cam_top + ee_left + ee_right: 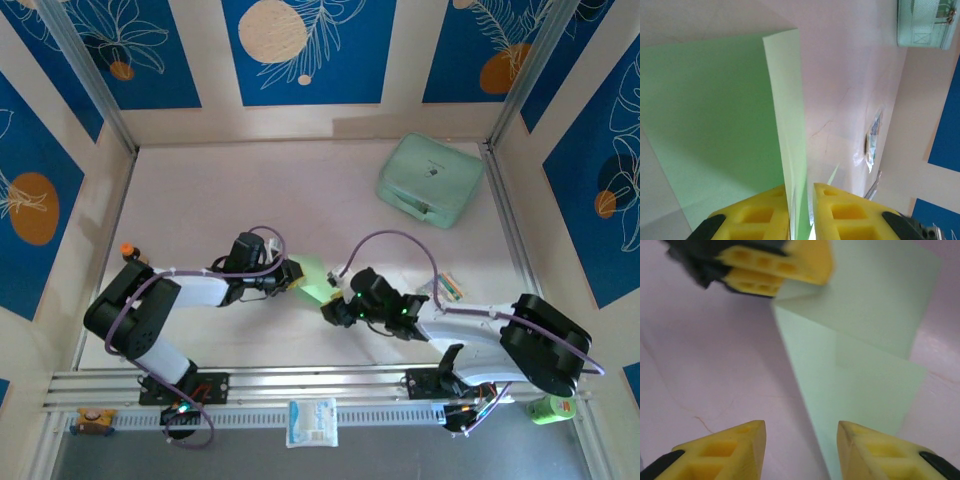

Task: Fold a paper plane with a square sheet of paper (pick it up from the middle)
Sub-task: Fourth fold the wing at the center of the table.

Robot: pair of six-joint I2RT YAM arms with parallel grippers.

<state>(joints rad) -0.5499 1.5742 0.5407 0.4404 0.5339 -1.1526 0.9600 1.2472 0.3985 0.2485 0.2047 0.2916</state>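
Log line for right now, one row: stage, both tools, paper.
stage: folding underway | left tool: part open around green paper's raised flap | right tool: open, facing paper | mint-green case: far right, untouched

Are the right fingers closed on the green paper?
No, the right fingers stand wide apart, not pinching the paper.

Count logged from my console: one square sheet of paper, light green; one mint-green case, table's far right corner; one white-and-blue packet, near edge; one clear packet, right edge; two arms, left arm and right arm.
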